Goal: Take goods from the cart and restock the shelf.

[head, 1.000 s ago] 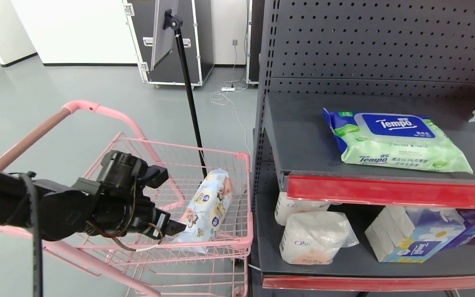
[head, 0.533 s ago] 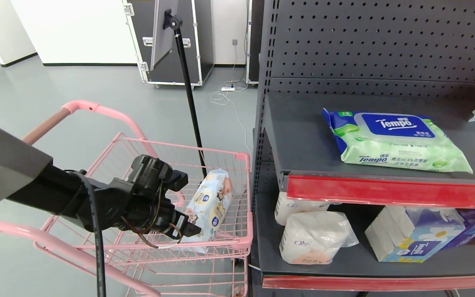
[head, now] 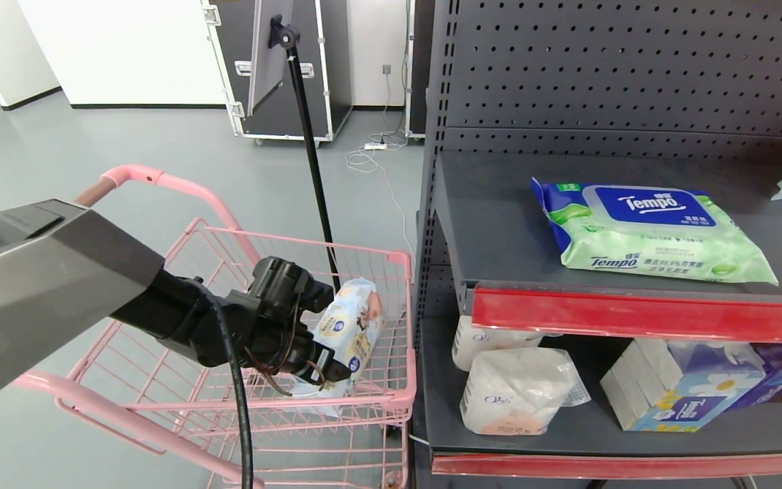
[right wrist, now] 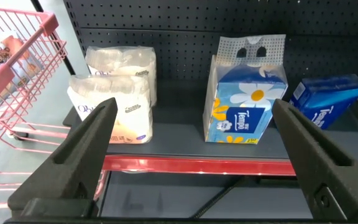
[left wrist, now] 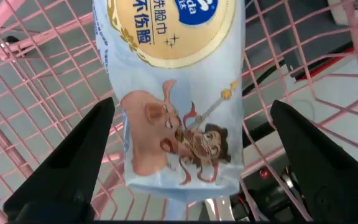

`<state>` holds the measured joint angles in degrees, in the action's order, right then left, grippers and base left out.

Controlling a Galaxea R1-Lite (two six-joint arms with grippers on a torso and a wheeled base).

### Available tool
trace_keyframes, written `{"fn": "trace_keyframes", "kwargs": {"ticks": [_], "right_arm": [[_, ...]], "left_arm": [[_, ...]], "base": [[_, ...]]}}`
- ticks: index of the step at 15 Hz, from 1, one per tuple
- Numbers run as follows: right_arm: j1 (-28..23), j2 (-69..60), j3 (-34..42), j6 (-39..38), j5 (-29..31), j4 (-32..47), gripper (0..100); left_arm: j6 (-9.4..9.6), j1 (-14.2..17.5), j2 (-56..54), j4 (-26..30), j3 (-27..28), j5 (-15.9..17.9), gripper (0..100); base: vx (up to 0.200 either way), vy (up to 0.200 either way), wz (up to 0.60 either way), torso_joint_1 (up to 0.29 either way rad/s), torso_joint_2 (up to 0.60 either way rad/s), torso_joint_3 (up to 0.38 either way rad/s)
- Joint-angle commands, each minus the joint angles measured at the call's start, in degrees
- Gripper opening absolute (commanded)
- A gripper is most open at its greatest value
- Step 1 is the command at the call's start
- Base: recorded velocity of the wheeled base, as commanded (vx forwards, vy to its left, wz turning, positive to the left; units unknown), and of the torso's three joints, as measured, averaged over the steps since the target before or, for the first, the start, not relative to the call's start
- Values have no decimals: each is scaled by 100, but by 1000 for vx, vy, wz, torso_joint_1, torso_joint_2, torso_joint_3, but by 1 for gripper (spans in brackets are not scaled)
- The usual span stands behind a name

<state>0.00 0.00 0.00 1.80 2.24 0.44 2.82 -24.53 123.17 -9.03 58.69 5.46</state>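
Left arm has pushed a good bit further into the cart over the last second. The left gripper (head: 332, 370) is now right at the pale blue wipes pack (head: 354, 324) instead of short of it. The pack itself hasn't budged, and neither has anything on the shelf (head: 499, 231).

The pack is inside the pink cart (head: 401, 397), lying down at the end nearest the shelf. So its long axis runs roughly level, with the far end slanting a bit toward the shelf side.

The bit that matters is in the left wrist view. The fingers are spread wide, one on each side of the pack's narrow width, and the long axis runs straight out between them. A squeeze would go across the short side, which looks like the right way to grab it. Both jaws look clear of the wrapper, and nothing is held yet. My guess is it only needs to close, since it's lined up on the lower part of the pack. The wrapper is soft though, so it might crumple or slip.

The right gripper (right wrist: 194, 165) is also wide open and empty. It sits in front of the lower shelf by the paper rolls (right wrist: 114, 93) and tissue box (right wrist: 247, 106). Left is clearly the nearer arm.
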Motion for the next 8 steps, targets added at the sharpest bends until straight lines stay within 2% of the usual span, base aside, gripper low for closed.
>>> {"fn": "trace_keyframes", "kwargs": {"ticks": [1,5,6,8], "right_arm": [[0,9,0,4,4,0,100],[0,9,0,4,-5,0,100],[0,0,0,4,-5,0,100],[0,9,0,4,-5,0,100]], "left_arm": [[0,1,339,-2,143,-1,100],[8,9,629,-143,275,8,100],[8,9,673,-187,284,8,0],[8,9,708,-239,240,8,0]], "base": [[0,0,0,0,0,0],[0,0,0,0,0,0],[0,0,0,0,0,0],[0,0,0,0,0,0]]}}
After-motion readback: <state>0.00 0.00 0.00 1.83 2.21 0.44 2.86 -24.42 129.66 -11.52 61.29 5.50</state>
